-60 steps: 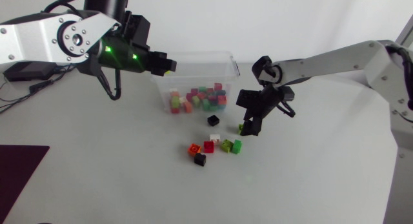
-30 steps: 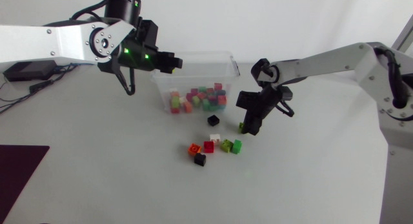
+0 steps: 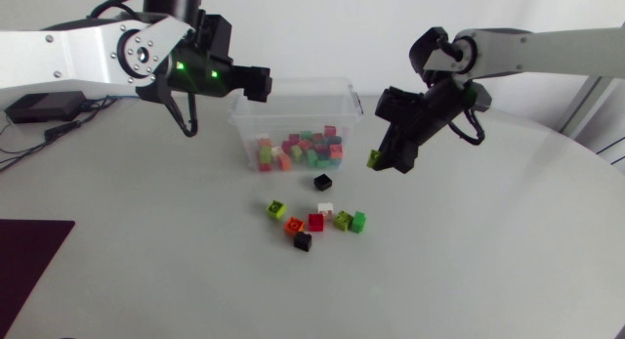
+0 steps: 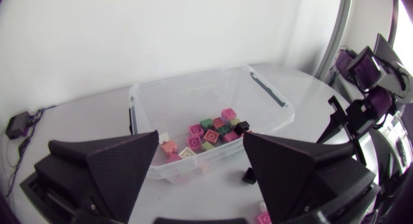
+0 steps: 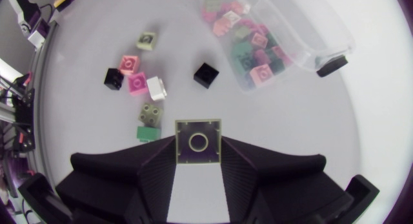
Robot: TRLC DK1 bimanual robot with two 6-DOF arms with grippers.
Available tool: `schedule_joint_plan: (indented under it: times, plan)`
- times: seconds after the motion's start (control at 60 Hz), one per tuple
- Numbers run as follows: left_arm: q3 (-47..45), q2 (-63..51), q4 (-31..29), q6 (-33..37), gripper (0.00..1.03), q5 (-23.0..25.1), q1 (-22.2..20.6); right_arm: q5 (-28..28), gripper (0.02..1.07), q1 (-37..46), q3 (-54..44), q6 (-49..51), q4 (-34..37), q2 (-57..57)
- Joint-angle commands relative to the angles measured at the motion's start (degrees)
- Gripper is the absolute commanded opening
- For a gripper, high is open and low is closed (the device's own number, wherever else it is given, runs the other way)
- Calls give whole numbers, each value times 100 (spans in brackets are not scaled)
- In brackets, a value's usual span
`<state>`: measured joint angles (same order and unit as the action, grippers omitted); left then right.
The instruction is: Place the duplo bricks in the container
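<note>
Hovering spread and empty beside the container (image 3: 322, 83), the left end effector (image 3: 256, 82) touches nothing. Eight loose bricks (image 3: 315, 222) lie on the desk (image 3: 176, 241). The right end effector (image 3: 386, 163) pinches one lime brick (image 3: 374, 160) aloft, right of the container.

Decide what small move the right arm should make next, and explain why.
Probably swing across until it is over the container: the right gripper is shut on a yellow-green brick, held clear of the table, beside the container rather than above its opening.
</note>
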<state>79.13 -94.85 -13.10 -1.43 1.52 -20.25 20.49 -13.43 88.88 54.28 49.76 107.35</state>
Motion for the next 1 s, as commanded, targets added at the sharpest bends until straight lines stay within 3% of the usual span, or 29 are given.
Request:
schedule_joint_plan:
  times: [0.0, 0.2, 0.467, 0.983]
  plan:
    - [-337, 309, -193, 187, 94, 94, 30, 122, 31, -90, 191, -207, 113, -188]
    - [-1040, 705, -781, 1048, 93, 542, -32, 271, 31, -257, 745, -814, -89, -232]
    - [-2016, 696, -1107, 2323, 93, 569, -489, 271, 31, -423, 1641, -1649, -537, 234]
    - [-2069, -473, -1107, 2833, 91, 569, -647, 236, 31, -538, 3267, -2545, -757, 1499]
